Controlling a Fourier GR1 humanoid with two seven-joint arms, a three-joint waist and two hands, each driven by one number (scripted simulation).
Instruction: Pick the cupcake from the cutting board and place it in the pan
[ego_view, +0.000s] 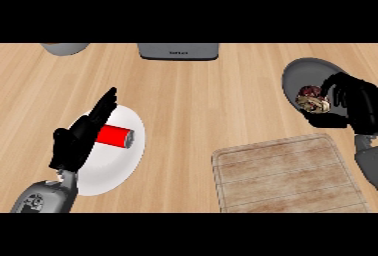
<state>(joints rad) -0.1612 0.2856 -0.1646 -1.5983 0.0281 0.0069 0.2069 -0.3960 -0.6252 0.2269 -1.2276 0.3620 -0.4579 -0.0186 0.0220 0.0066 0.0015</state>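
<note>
The cupcake (312, 101) is off the cutting board (288, 175) and sits inside the rim of the grey pan (303, 67) at the right of the counter, with your right hand (347, 102) curled round it, so you look to be at the placing step with only the release left. Your next move calls for straightening those fingers so the cupcake rests on the pan's floor, then lifting the hand clear without tipping it. Your left hand (81, 135) rests with relaxed fingers over the white plate (122, 165), beside the red can (117, 136), holding nothing.
</note>
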